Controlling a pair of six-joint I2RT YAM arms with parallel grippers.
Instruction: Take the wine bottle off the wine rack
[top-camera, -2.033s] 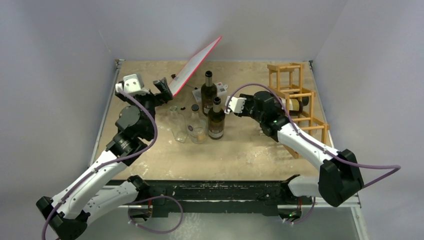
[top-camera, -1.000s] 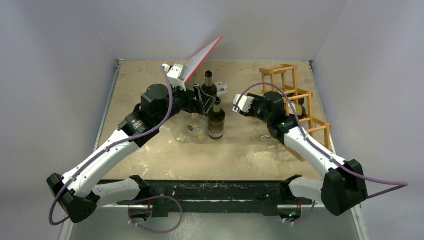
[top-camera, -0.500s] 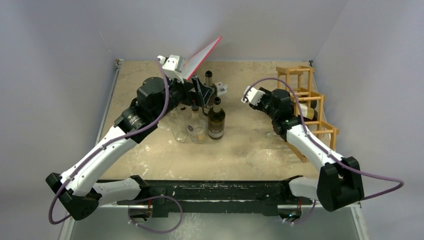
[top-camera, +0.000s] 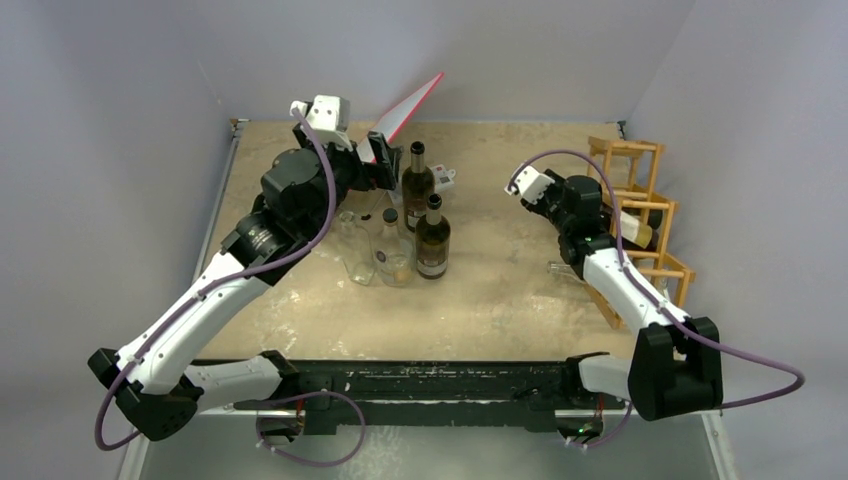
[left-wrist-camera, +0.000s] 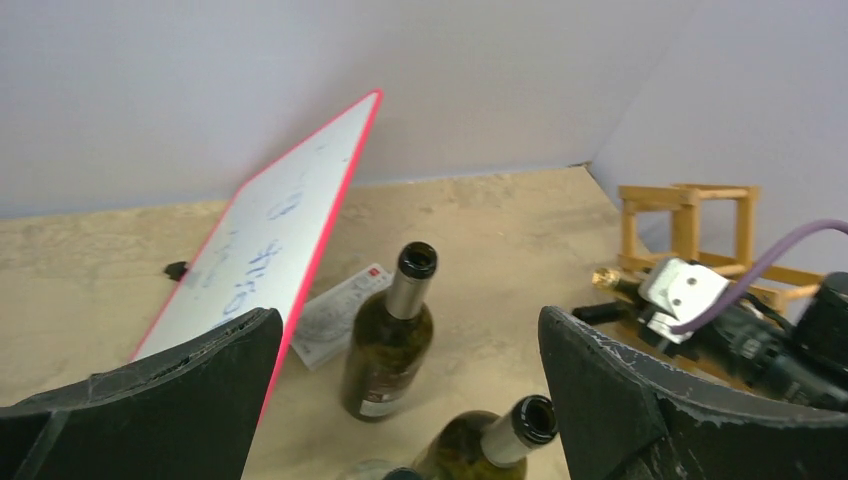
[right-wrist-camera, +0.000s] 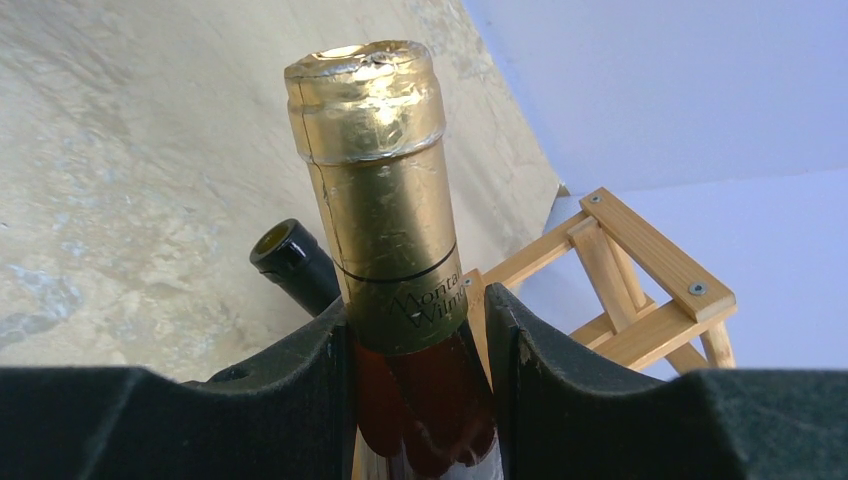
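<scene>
The wine rack (top-camera: 645, 215) of light wooden bars stands at the table's right edge; it also shows in the left wrist view (left-wrist-camera: 690, 215) and the right wrist view (right-wrist-camera: 650, 270). A wine bottle (top-camera: 637, 233) with a gold foil top (right-wrist-camera: 375, 170) lies in it, neck pointing left. My right gripper (top-camera: 553, 188) (right-wrist-camera: 418, 305) is shut on this bottle's neck just below the foil. My left gripper (top-camera: 385, 160) (left-wrist-camera: 410, 320) is open and empty, held above the standing bottles at the back middle.
Two dark bottles (top-camera: 417, 185) (top-camera: 432, 237) and two clear bottles (top-camera: 392, 250) (top-camera: 355, 250) stand mid-table. A red-edged whiteboard (top-camera: 405, 110) leans at the back. A second dark bottle mouth (right-wrist-camera: 285, 250) pokes out beside the held neck. A paper card (left-wrist-camera: 335, 315) lies by the bottles.
My right gripper has moved right and back with the bottle neck, and the rack has slid right with it. My left gripper swung from the whiteboard over the bottles, then drew back left.
</scene>
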